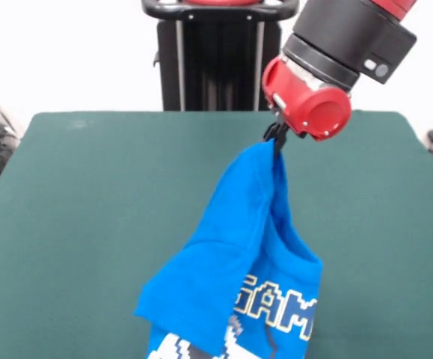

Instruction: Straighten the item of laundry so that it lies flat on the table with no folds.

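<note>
The pincer (277, 137) is pinching one top corner of the blue shirt (235, 277) and holding it up near the middle of the frame. The shirt is hanging down toward the lower middle, folded over itself, above the green tabletop (89, 209). It is looking soft, light and floppy. It is probably best held by an edge or a corner, since it is bunching up easily.

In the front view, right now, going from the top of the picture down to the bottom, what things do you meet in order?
Red and black arm → gripper, shut on the cloth → blue T-shirt hanging down → white block lettering.
</note>
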{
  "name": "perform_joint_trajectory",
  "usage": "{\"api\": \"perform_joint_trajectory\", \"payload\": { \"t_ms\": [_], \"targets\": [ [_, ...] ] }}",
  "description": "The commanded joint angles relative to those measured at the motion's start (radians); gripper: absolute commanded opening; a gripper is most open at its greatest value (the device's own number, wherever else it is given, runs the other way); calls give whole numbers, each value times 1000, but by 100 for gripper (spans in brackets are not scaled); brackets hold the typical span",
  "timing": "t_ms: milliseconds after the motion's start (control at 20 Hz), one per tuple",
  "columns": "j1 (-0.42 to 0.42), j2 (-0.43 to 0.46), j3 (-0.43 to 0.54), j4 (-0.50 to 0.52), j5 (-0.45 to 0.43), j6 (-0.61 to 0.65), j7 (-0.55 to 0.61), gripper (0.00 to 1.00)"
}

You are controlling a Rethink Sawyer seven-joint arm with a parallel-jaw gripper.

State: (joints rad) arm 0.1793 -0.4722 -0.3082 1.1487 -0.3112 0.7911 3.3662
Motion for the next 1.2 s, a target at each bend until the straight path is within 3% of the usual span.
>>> {"api": "perform_joint_trajectory", "payload": {
  "t_ms": [50,250,650,950,1200],
  "targets": [
    [41,32,-6,189,119,77,268,0],
    [58,3,-17,203,168,137,225,0],
    [105,-45,-52,346,182,47,165,0],
    [72,-168,-21,470,205,41,41,0],
    [52,-183,-13,479,198,47,16,0]
  ]
}}
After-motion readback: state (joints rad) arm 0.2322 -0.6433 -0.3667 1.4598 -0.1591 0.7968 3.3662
